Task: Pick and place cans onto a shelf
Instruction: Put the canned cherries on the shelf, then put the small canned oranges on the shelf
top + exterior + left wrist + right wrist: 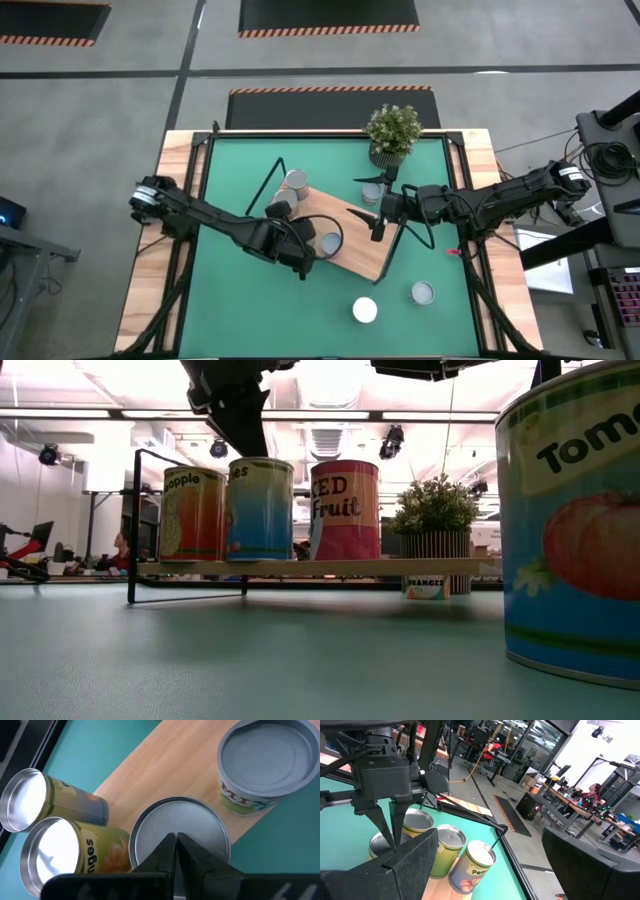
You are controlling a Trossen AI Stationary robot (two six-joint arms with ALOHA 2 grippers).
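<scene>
The shelf, a light-wood board with black wire loops, lies slanted mid-table. Several cans stand on it: two at its far left end, one near the front edge, and a silvery-topped one right under my left gripper. My left gripper is shut, pointing down over that can's top. My right gripper is open and empty over the shelf's right part. Three more cans stand on the mat. My left gripper's shut fingertips point down at the middle of the silvery can's top, which stands upright on the shelf. Whether they touch it, I cannot tell.
A potted green plant stands at the mat's far edge, beside one can. In the low view a tomato can stands close at the right. The green mat lies bare at the front left.
</scene>
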